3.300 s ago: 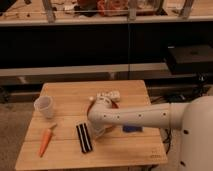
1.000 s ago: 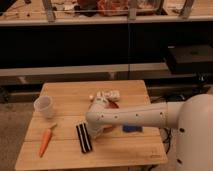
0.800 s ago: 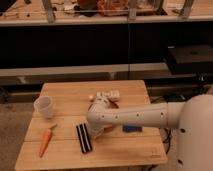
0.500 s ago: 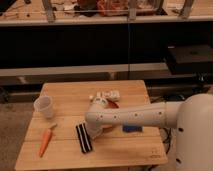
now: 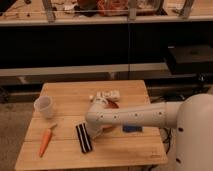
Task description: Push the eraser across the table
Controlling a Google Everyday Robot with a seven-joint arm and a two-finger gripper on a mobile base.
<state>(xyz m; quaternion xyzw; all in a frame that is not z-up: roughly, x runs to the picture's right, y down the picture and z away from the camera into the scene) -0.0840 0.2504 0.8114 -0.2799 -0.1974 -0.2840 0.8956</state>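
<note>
Gripper [image 5: 106, 95] sits at the rounded bend of the white arm [image 5: 135, 116], low over the front-middle of the table [image 5: 70, 94]; whether it is apart or together cannot be told. Just beyond it shows a red thing [image 5: 113, 104], mostly covered, its shape unclear. From there the arm runs right to the robot's white body [image 5: 195, 135], which the right edge cuts off.

Just left of that bend lies the eraser [image 5: 84, 138], in the front-middle of the table. Its long axis runs from far to near, the near end leaning slightly right, pale stripes along its length. Whether the bend touches it cannot be told.

A small blue rectangle [image 5: 132, 129] peeps out below the arm, partly hidden. Left of the eraser and apart from it lies a carrot [image 5: 45, 142], slanting the other way, and a white cup [image 5: 44, 106] stands upright near the left edge
</note>
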